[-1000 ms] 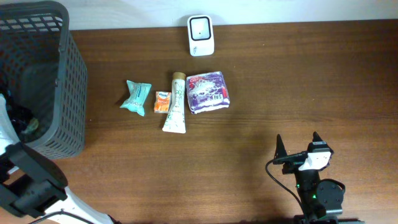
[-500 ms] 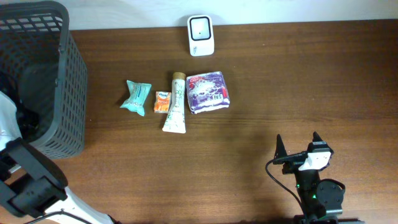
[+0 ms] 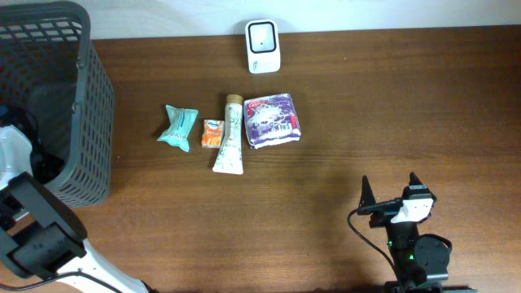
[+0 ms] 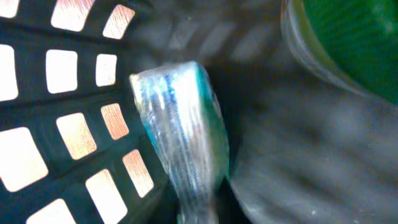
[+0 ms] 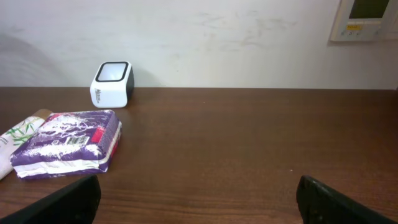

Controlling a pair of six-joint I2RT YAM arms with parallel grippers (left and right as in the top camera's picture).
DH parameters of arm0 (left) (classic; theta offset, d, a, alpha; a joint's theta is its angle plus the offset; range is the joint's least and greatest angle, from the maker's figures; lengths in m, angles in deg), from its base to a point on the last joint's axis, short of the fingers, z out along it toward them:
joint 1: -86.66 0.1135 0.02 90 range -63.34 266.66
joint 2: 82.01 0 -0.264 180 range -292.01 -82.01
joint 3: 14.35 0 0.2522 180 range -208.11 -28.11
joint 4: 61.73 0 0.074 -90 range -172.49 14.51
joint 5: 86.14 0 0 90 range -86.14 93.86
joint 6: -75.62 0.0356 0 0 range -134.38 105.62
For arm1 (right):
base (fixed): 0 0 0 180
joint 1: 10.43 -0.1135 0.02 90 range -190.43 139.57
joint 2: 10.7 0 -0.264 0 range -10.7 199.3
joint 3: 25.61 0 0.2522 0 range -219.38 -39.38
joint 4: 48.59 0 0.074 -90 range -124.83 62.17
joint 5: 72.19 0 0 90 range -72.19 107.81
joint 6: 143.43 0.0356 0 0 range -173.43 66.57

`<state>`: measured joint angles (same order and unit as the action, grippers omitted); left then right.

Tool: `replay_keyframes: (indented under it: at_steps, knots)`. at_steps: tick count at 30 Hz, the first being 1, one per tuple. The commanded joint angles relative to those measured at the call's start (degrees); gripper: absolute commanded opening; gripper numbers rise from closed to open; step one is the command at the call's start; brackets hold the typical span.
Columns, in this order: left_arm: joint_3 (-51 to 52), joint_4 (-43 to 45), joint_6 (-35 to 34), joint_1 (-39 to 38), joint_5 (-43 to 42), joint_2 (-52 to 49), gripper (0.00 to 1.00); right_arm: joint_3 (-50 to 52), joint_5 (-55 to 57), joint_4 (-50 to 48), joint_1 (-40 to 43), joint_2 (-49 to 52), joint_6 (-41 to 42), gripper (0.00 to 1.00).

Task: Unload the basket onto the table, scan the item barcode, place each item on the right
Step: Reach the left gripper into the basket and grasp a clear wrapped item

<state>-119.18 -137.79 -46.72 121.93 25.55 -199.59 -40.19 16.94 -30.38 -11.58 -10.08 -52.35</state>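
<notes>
At my far left the left gripper (image 3: 39, 161) sits inside the basket (image 3: 89, 98), jaws together, with a blurred silvery blue packet (image 4: 180, 143) just before its camera, gripped or not I cannot tell; mid-table stands the scanner (image 3: 263, 46); rightmost, the right gripper (image 3: 389, 180) gapes wide.

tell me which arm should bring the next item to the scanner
Left arm: down in the basket with a foil packet right at its camera. Right gripper sits open, far across the table.

Scanner (image 3: 263, 46) behind tube (image 3: 230, 134) (basket (image 3: 89, 122) left)
</notes>
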Motion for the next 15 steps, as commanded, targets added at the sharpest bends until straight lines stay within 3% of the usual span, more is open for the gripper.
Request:
replay_keyframes:
  at_steps: [1,5,9,11,15]
  knots:
    - [-0.5,-2.3,0.1,0.1,-2.2,-0.8,0.00,0.5,0.5,0.1,0.4,-0.3,-0.2,0.99]
    - [-8.1,-8.0,0.0,0.1,-8.0,0.1,0.00,0.5,0.5,0.1,0.4,-0.3,-0.2,0.99]
    - [-21.7,-14.7,1.3,-0.4,-20.0,3.0,0.00,0.5,0.5,0.1,0.4,-0.3,-0.2,0.99]
    - [-26.0,-15.0,5.2,-0.7,-24.8,4.8,0.00,0.5,0.5,0.1,0.4,-0.3,-0.2,0.99]
    - [-30.9,-14.8,5.7,-1.9,-34.5,9.5,0.00,0.5,0.5,0.1,0.4,-0.3,-0.2,0.99]
